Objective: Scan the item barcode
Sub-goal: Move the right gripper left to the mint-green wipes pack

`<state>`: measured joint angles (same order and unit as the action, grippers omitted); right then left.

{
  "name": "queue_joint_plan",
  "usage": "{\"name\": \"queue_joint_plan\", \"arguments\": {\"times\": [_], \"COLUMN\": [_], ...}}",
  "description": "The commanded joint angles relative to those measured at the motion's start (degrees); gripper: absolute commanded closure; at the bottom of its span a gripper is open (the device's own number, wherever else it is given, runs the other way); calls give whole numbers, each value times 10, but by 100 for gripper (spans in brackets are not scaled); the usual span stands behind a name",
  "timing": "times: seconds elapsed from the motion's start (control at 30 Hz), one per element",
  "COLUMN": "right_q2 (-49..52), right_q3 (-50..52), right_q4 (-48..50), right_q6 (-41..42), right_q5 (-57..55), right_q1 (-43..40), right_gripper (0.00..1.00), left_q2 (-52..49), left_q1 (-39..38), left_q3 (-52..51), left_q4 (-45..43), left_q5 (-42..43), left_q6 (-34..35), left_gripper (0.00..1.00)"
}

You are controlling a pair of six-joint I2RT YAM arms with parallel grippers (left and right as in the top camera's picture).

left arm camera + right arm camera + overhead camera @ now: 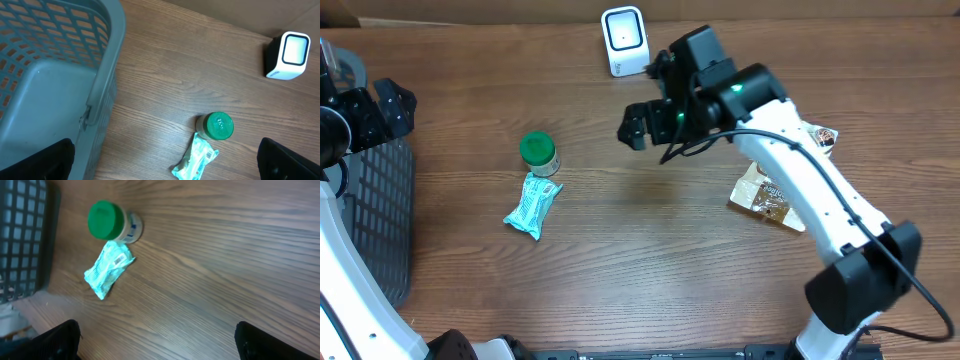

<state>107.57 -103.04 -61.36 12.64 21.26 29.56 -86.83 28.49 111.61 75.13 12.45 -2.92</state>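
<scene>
A white barcode scanner [624,40] stands at the table's far edge and shows again in the left wrist view [288,55]. A teal packet [533,205] lies flat left of centre, its barcode facing up [196,159] [109,269]. Touching its far end is a jar with a green lid [538,153] [217,125] [107,221]. My right gripper [645,95] [160,345] hangs open above bare wood, right of the jar and in front of the scanner, holding nothing. My left gripper [370,95] [165,170] is open and empty over the basket's edge at the far left.
A grey mesh basket [375,220] [50,75] [22,235] fills the left side of the table. A brown snack packet lies on the right under the right arm.
</scene>
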Motion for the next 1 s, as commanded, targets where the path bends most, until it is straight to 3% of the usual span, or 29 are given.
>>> {"name": "queue_joint_plan", "arguments": {"times": [0.0, 0.27, 0.53, 0.97], "right_q2": [37, 80, 132, 188], "right_q3": [3, 3, 3, 3], "right_q4": [18, 105, 205, 235], "right_q6": [10, 12, 39, 39], "right_q5": [16, 10, -74, -95], "right_q1": [43, 133, 208, 233], "right_gripper": [1, 3, 4, 5], "left_q2": [-1, -1, -1, -1], "left_q1": [-4, -4, -4, -4], "left_q3": [2, 2, 2, 2], "left_q4": [-2, -2, -2, -2], "left_q5": [7, 7, 7, 7], "left_q6": [8, 8, 8, 8], "left_gripper": [0, 0, 1, 1]}}
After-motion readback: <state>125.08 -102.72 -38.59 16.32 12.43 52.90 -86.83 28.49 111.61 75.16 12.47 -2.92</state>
